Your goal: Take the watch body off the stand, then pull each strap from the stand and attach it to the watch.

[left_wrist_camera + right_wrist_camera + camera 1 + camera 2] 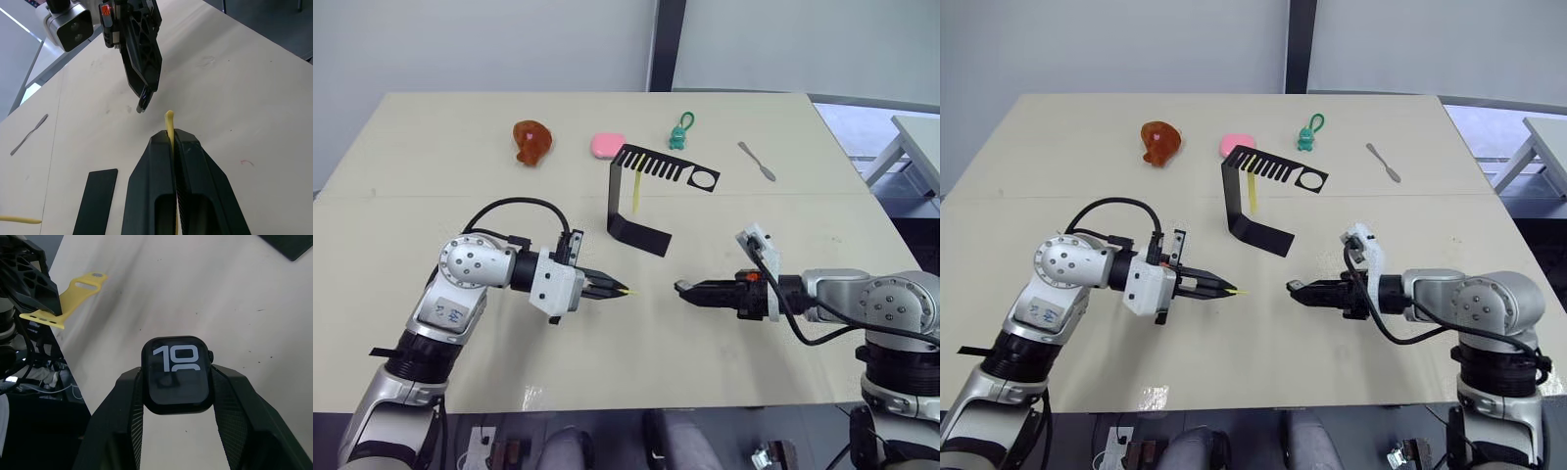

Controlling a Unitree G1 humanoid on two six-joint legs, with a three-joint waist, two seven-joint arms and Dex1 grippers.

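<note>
Right wrist view: the watch (177, 377) is clamped at its sides by the right end effector (177, 396), centre frame; rigid, smooth, possibly slippery. A thin, floppy strap (169, 128) is pinched in the closed left end effector (173, 142); another hangs on the stand (646, 186).

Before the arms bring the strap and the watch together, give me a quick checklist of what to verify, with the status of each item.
1. Watch body held by the right end effector: ok, clamped between both fingers, screen facing the wrist camera.
2. First strap held by the left end effector: ok, pinched with its yellow tip sticking out past the fingertips.
3. The two end effectors face each other with a gap: ok, bare table between them.
4. Strap end lined up with the watch body's slot: cannot tell.
5. Second strap waiting on the stand: ok, hanging from the slotted top arm.
6. Strap grip firm enough for pushing in: cannot tell.
</note>
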